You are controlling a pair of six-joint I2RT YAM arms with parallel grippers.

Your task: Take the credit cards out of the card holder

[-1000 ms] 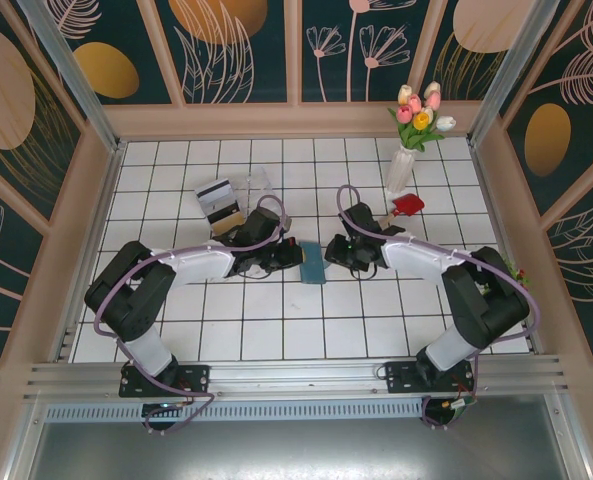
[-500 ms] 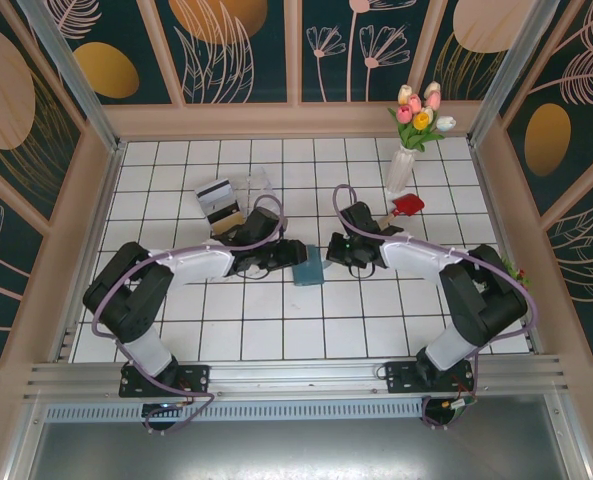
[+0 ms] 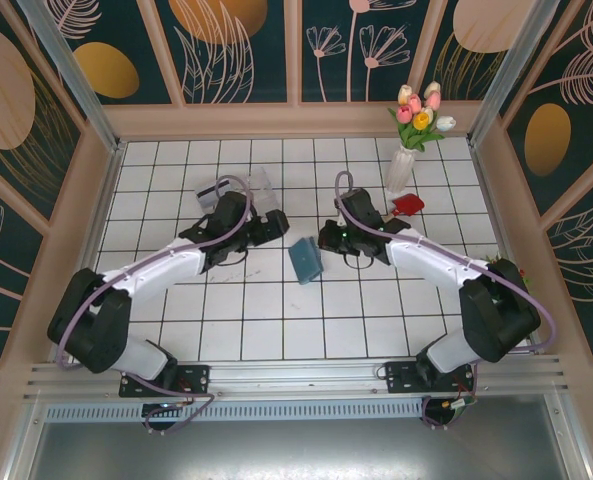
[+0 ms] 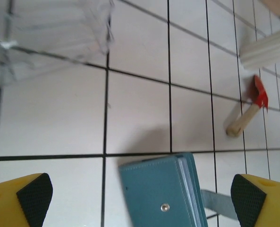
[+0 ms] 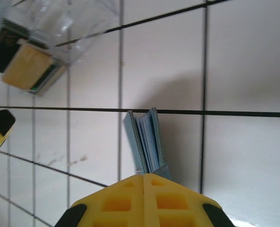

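Closed teal card holder [image 5: 147, 142], tilted on edge, pinched in right fingertips [image 5: 170, 196]; tan credit cards [image 5: 27, 70] well apart, upper left.

Left pincer [image 3: 272, 224] let go, opened wide and backed off up-left. Right pincer [image 3: 324, 240] clamped shut on card holder [image 3: 305, 260], which now sits skewed.

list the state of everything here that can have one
left pincer, open, holding nothing
right pincer, shut on the card holder
card holder, folded, tilted up on edge
clear box, holds cards, one tan
vase, upright with tulips
red-headed tool, lying on the tiles
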